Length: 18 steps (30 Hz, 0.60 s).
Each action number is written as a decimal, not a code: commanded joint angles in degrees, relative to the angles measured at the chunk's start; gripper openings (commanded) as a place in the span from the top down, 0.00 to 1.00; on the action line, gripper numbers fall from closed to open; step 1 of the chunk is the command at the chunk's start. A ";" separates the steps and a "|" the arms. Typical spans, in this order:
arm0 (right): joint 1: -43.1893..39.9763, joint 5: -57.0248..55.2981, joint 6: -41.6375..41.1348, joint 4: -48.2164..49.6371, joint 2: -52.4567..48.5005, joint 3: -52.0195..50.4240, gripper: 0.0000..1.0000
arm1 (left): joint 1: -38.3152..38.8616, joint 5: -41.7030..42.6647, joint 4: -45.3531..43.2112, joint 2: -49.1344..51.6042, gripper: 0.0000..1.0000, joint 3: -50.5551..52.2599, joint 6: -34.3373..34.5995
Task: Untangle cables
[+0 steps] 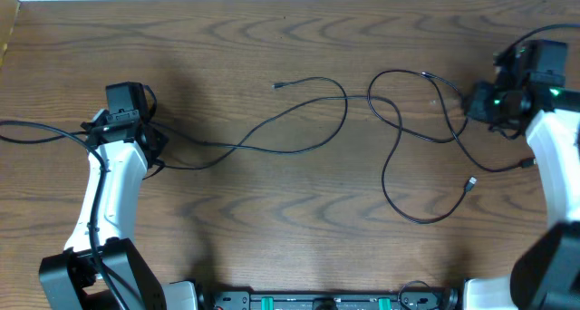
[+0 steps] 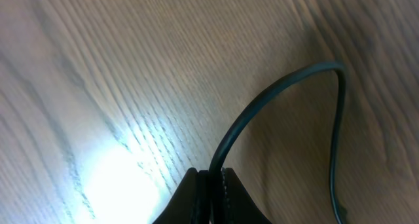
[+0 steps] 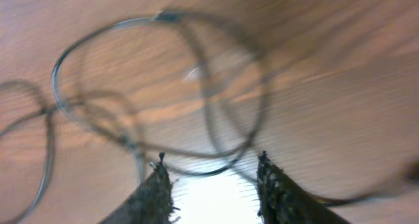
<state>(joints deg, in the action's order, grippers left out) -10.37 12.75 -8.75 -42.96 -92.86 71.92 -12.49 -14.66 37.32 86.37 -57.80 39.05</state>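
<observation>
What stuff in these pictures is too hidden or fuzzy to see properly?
Right wrist view: the cable loops are smeared by motion blur, so which strand lies on top is unclear.
Left wrist view: the black cable runs off the bottom edge; its end is unseen.
Overhead: the plug is too small to identify.

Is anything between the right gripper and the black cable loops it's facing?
Nothing visible. The right gripper has its jaws open above the table, and the black cable loops lie flat just ahead of its fingertips, though that wrist view is blurred.
</observation>
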 commanded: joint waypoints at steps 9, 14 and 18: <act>9.68 21.11 0.79 13.25 -14.64 0.02 0.37 | -0.09 2.47 0.17 -0.33 0.92 -1.09 0.68; 14.08 12.83 -6.56 25.44 -17.07 0.02 0.33 | -0.07 2.47 0.17 -0.33 0.92 -1.09 0.68; 17.51 8.70 -11.32 31.10 -20.59 0.02 0.33 | -0.09 2.45 0.17 -0.33 0.92 -1.09 0.68</act>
<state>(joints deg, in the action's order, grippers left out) 4.71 25.52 -14.57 -13.91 -109.93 71.68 -12.49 -12.25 37.30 86.37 -57.80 39.20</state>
